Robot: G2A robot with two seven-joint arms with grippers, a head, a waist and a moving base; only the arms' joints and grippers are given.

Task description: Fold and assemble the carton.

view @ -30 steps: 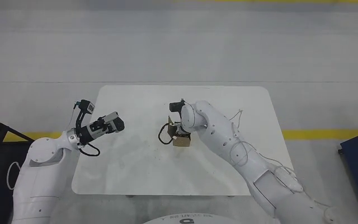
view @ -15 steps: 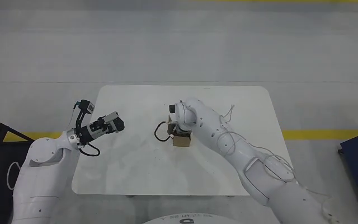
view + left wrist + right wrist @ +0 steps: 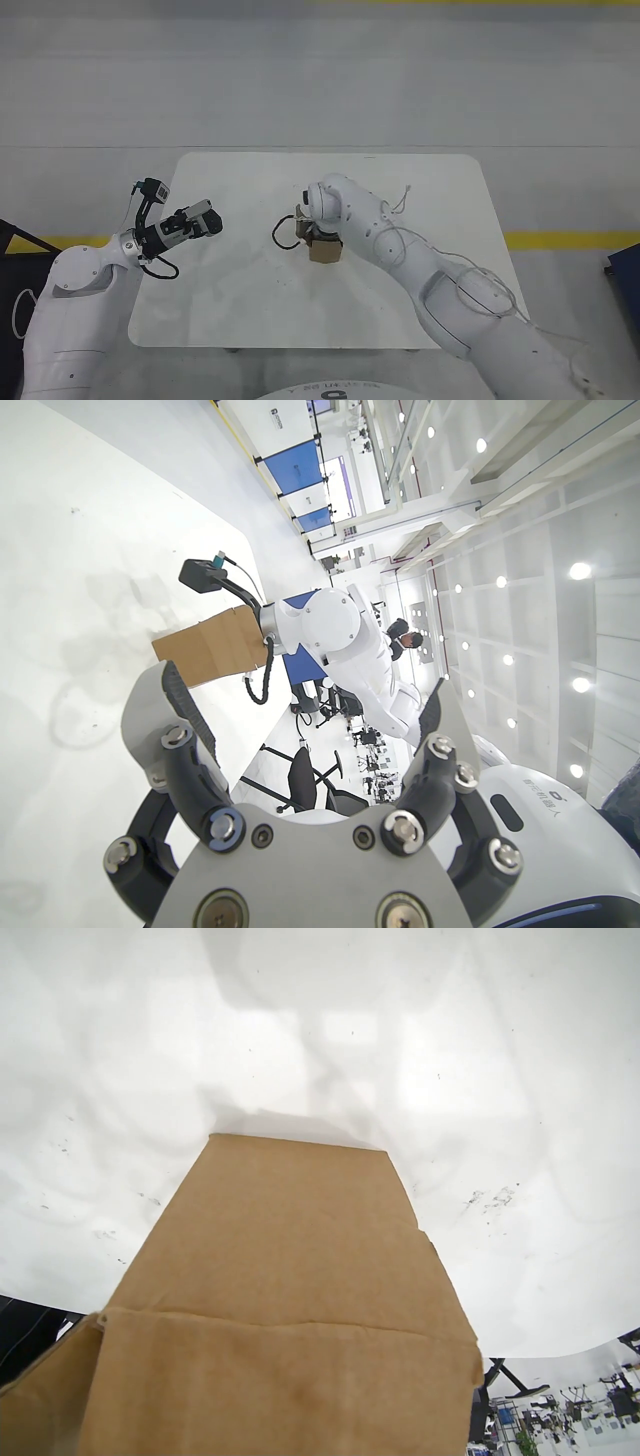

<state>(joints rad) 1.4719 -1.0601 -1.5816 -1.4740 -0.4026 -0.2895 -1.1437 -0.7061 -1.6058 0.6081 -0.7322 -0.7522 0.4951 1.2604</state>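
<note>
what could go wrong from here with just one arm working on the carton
1. Only the right arm is at the carton. The left claw hangs open near the table's left edge, so a push on a flap may slide or tip the carton rather than fold it.
2. The right wrist camera sits close against the cardboard, so a fold could miss its crease unnoticed.

text: none legible | blue panels [image 3: 295, 472]: small white mark, too small to read | wall sign [image 3: 276, 421]: print too small
</note>
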